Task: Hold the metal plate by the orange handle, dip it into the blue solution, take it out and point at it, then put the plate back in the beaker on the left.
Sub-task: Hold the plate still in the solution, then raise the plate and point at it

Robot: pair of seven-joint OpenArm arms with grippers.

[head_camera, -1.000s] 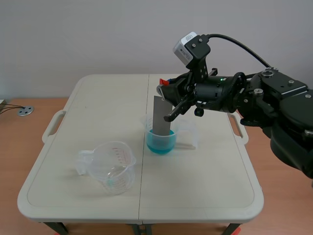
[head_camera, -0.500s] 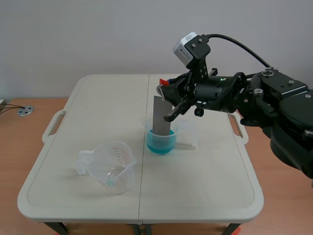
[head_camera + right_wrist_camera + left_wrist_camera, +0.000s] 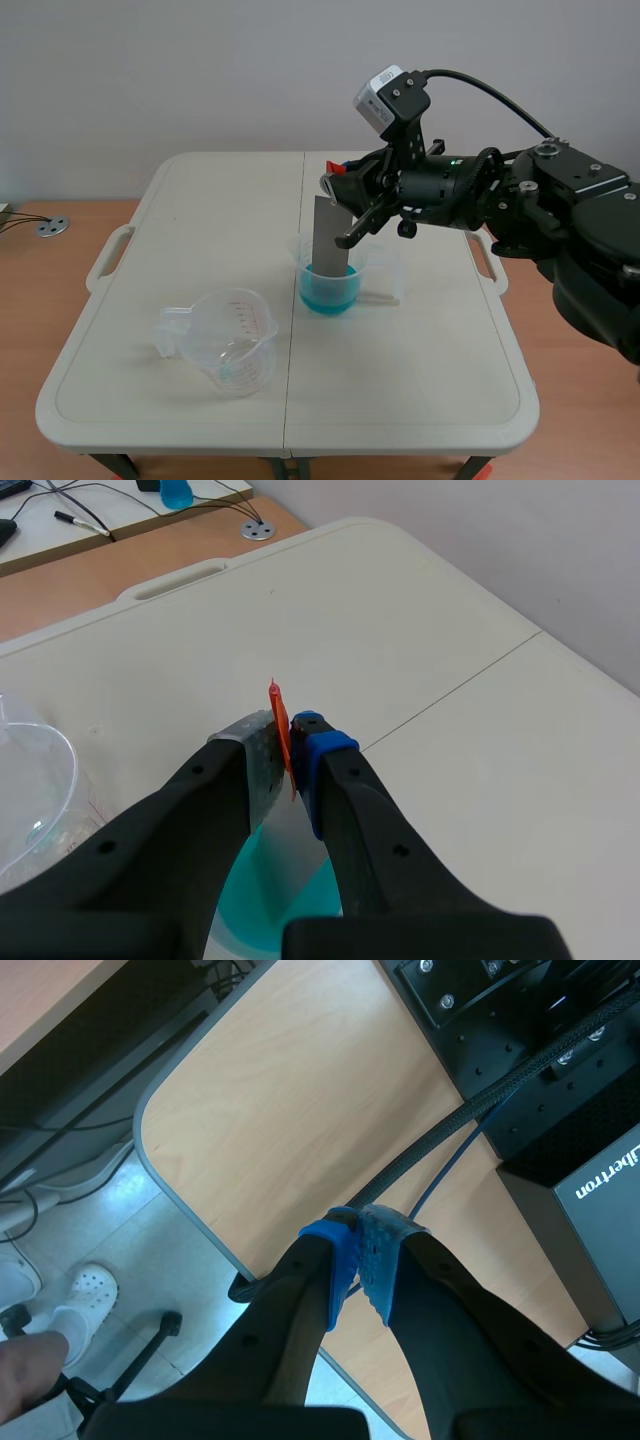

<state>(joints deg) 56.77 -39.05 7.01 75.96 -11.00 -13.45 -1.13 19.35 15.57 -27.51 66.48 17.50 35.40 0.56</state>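
Observation:
My right gripper [image 3: 342,183] is shut on the orange handle [image 3: 335,167] of the grey metal plate [image 3: 330,235]. The plate stands almost upright with its lower end in the blue solution [image 3: 326,295] of the clear beaker [image 3: 330,278] at the table's middle. In the right wrist view the thin orange handle [image 3: 281,735] is pinched between my fingers, with the plate [image 3: 260,770] and the blue solution [image 3: 268,890] below them. An empty clear beaker [image 3: 230,340] stands at the front left. My left gripper [image 3: 358,1258] is shut on nothing, away from the table.
The white folding table [image 3: 200,200] has a seam down its middle. The left wrist view shows a wooden desk [image 3: 300,1110], black cables [image 3: 450,1130], a black box [image 3: 590,1170] and the floor with a white shoe [image 3: 85,1295]. The empty beaker's rim [image 3: 35,780] shows at the left edge of the right wrist view.

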